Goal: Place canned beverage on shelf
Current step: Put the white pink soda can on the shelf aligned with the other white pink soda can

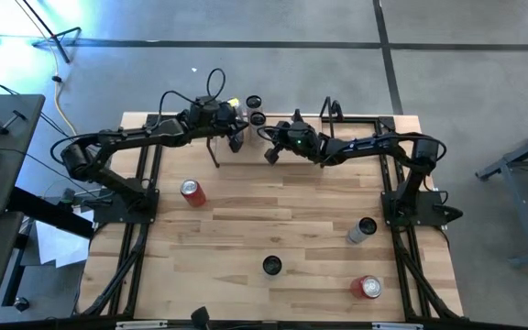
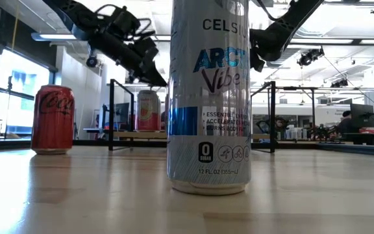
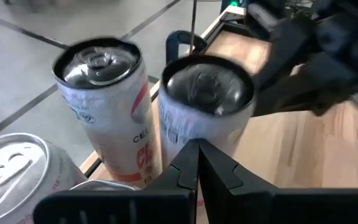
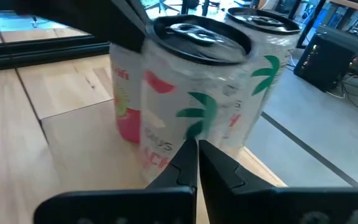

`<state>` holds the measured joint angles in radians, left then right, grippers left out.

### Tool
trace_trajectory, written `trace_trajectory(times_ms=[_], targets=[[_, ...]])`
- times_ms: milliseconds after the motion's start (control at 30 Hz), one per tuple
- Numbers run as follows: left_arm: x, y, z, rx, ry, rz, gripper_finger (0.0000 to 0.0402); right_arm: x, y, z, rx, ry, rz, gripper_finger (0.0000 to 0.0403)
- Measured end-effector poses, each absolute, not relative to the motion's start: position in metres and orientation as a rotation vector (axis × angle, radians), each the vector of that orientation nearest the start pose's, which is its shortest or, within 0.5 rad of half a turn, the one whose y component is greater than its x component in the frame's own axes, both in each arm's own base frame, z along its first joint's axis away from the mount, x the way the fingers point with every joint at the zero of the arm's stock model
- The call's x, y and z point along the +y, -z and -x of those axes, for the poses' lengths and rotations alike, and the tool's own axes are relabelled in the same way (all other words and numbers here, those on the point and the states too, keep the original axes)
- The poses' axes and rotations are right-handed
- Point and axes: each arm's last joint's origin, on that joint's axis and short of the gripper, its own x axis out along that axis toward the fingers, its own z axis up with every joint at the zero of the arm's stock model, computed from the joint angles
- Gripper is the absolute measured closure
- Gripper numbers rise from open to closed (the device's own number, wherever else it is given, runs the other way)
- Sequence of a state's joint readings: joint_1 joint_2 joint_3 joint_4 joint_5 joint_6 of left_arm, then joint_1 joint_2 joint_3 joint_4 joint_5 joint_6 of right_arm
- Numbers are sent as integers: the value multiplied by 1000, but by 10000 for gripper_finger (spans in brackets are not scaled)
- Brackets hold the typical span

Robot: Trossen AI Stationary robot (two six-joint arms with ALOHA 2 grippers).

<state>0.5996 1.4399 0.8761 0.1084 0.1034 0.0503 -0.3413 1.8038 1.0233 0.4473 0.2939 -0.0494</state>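
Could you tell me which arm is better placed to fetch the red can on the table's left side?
Left. The red can stands on the left arm's side, close to the left gripper; the right gripper is farther away.

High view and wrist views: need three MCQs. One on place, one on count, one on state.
1. Where are both grippers?
A. over the near edge
B. at the far edge, by the shelf
C. off the table

2. How many cans stand on the open tabletop, off the shelf?
A. two
B. four
C. six

3. The left gripper's fingers are:
A. shut, holding nothing
B. shut on a can
C. wide open

Answers:
1 B: the left gripper and right gripper hang beside the shelf.
2 B: left red can, silver can, dark-topped can, right red can.
3 A: in the left wrist view its fingertips meet with nothing between them.
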Motion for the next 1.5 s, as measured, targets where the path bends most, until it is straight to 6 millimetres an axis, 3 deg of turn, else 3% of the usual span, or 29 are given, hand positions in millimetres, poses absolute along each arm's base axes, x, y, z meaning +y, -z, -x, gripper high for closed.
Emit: trace_trajectory(times_ms=[300,600,1000,1500], targets=[[147,-267,-237,468,-524,69,401,-139,-197,-361,376,614,37,403],[120,-233,-219,410,-485,84,401,-143,-203,-362,302,572,5,403],[108,-213,-243,346,-433,42,401,-151,-206,-360,268,555,-13,403],[111,-188,-267,285,-496,63,401,-149,-212,-358,277,513,17,403]])
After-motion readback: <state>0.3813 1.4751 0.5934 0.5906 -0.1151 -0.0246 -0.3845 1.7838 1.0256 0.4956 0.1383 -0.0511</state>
